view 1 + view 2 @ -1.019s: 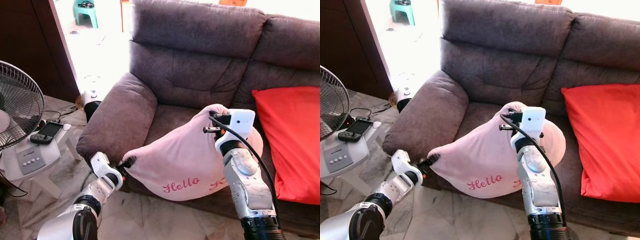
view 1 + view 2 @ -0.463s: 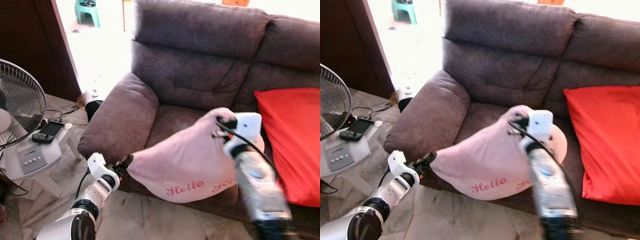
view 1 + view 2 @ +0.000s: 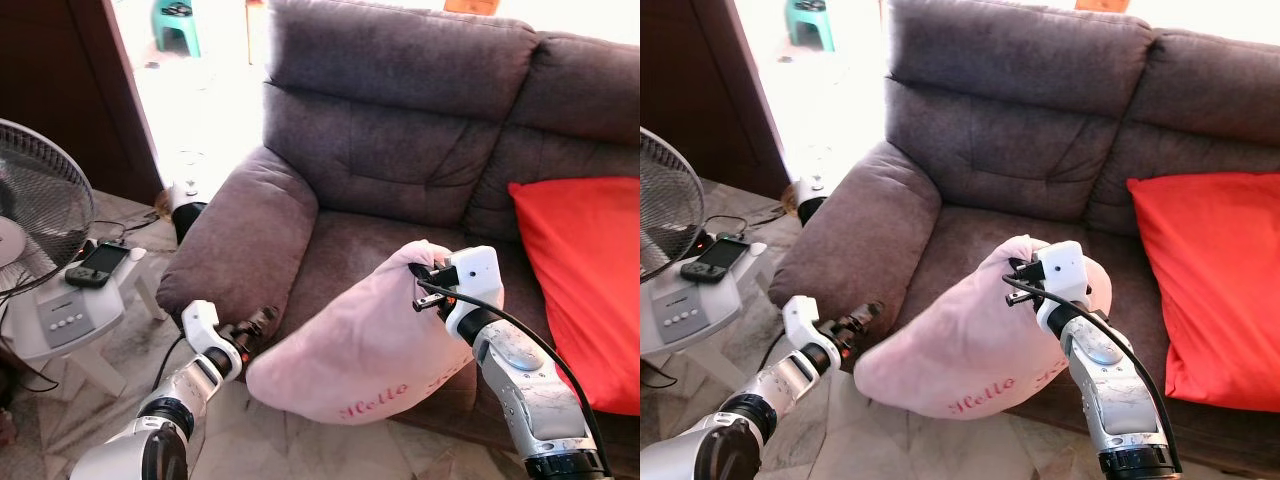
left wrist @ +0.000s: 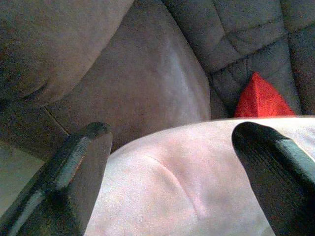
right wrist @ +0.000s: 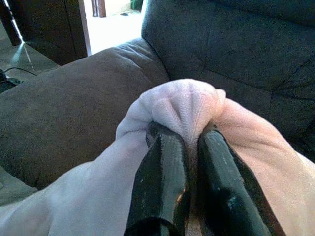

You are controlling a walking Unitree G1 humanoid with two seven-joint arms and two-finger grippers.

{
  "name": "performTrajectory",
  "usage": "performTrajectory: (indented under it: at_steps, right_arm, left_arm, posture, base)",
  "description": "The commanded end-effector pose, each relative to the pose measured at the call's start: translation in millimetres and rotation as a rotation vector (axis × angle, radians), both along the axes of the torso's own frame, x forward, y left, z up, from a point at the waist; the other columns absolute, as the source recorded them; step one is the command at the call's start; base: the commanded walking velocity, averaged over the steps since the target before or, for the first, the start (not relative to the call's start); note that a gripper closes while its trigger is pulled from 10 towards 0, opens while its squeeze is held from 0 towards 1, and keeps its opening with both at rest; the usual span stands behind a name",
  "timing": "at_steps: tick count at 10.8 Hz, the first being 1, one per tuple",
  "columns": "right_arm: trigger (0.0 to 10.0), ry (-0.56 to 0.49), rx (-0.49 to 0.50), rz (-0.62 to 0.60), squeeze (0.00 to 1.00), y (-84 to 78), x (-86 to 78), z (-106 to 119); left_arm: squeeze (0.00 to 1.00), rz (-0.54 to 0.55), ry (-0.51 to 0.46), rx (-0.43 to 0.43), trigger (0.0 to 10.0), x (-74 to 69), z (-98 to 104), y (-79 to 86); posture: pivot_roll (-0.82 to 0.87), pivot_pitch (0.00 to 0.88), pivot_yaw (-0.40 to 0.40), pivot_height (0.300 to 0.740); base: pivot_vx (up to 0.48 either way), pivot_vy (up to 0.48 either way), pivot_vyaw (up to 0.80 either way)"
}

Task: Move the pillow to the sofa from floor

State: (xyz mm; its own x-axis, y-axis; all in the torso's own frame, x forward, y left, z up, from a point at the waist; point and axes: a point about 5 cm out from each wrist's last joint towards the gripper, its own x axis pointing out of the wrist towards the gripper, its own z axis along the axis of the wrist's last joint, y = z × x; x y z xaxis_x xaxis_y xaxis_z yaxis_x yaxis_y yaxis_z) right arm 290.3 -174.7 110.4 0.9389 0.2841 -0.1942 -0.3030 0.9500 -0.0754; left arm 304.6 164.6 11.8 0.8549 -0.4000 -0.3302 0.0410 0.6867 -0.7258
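The right gripper is pinching a bunched top corner of the soft pink pillow, with its fingers clamped on the fabric. The pillow is hanging below this gripper, leaning over the front edge of the grey sofa seat. The left gripper is standing just beside the pillow's lower corner, its fingers apart and not touching it. Behind the right gripper the plush seat is lying free up to the smooth red cushion.
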Motion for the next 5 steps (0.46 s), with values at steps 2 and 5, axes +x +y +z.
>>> performTrajectory:
  at_steps: [2,5]
  right_arm:
    - [10.0,-0.026,-0.013,-0.027,0.0,-5.9,4.3,7.8]
    - [10.0,-0.032,-0.023,-0.051,0.0,-13.2,7.7,12.6]
  left_arm:
    - [0.0,-0.177,0.044,0.207,10.0,-14.6,-14.6,1.3]
    - [0.0,-0.348,0.076,0.388,10.0,-33.7,-29.3,12.5]
  posture:
    - [-0.03,0.0,-0.06,0.74]
    - [-0.03,0.003,-0.073,0.74]
  base:
    - [0.0,0.0,0.0]
    - [0.0,0.0,0.0]
